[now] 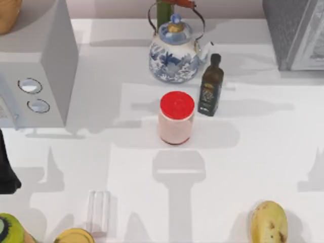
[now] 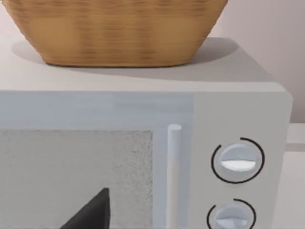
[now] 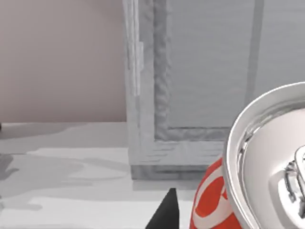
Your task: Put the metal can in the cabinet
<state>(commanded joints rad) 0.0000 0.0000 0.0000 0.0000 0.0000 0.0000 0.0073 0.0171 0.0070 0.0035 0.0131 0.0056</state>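
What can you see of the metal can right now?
The small metal can with a silver top and red label appears close up in the right wrist view. Its shiny silver lid has a raised rim and a pull tab at the middle; below the rim the wall is red with white curved markings. Its base is out of frame. It sits in front of the dark grey speckled cabinet, whose paler framed front panel looks shut. A dark fingertip shows beside it; contact cannot be judged.

Red lid on pink jar (image 1: 176, 123); blue-white floral teapot (image 1: 174, 53); dark bottle (image 1: 210, 87); red-white metal can (image 3: 248, 191), silver top; grey speckled cabinet (image 3: 200, 81); white surface (image 1: 253, 162).
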